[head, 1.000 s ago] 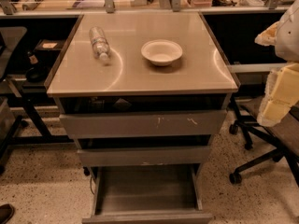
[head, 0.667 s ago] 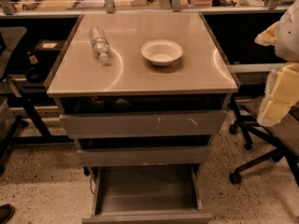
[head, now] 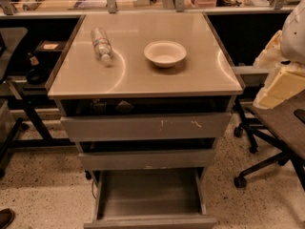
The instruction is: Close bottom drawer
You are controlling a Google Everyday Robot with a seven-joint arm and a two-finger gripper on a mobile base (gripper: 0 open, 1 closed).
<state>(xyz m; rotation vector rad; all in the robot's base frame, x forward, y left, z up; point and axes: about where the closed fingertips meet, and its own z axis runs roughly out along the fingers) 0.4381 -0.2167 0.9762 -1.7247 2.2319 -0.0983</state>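
Note:
The bottom drawer (head: 150, 194) stands pulled far out at the foot of the grey cabinet. Its deep tray is empty, and its plain flat front (head: 150, 222) runs along the lower edge of the camera view. Above it are the middle drawer front (head: 147, 159) and the widest top front (head: 145, 126) with white scratches; both are slightly out. My gripper is in view. Its part-open, cream-white fingers show at the right edge, well above and to the right of the open drawer.
On the cabinet top (head: 143, 80) a plastic bottle (head: 101, 44) lies on its side beside a white bowl (head: 165, 53). An office chair (head: 281, 128) stands close on the right. Black desk frames are on the left, and a shoe (head: 5, 217) shows at bottom left.

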